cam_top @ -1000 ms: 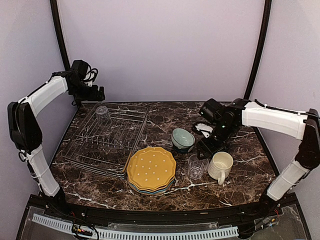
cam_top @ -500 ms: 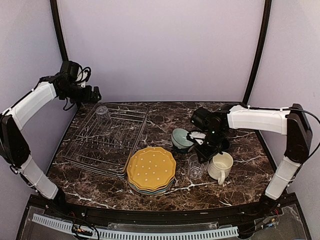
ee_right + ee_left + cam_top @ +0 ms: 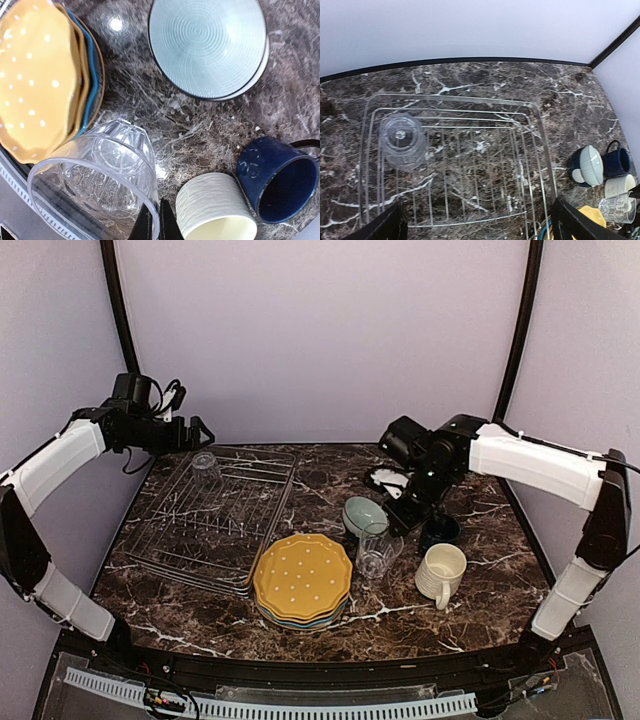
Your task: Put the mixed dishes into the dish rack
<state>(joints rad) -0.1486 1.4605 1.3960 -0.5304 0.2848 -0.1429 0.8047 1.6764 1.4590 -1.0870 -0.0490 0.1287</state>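
R gripper pinched shut on rim of glass tumbler, held betw. plate stack & cream mug, just near of bowl. Glass looks light, stiff, slick, breakable; rim-wall grip suits. L gripper wide open, empty, over dish rack.

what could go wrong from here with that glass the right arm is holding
The right gripper pinches the clear tumbler at one spot on its thin rim; the smooth glass might slip from the jaws and fall onto the marble table. The tumbler is close to the green bowl and plate stack, so a low carry toward the dish rack may clip them.
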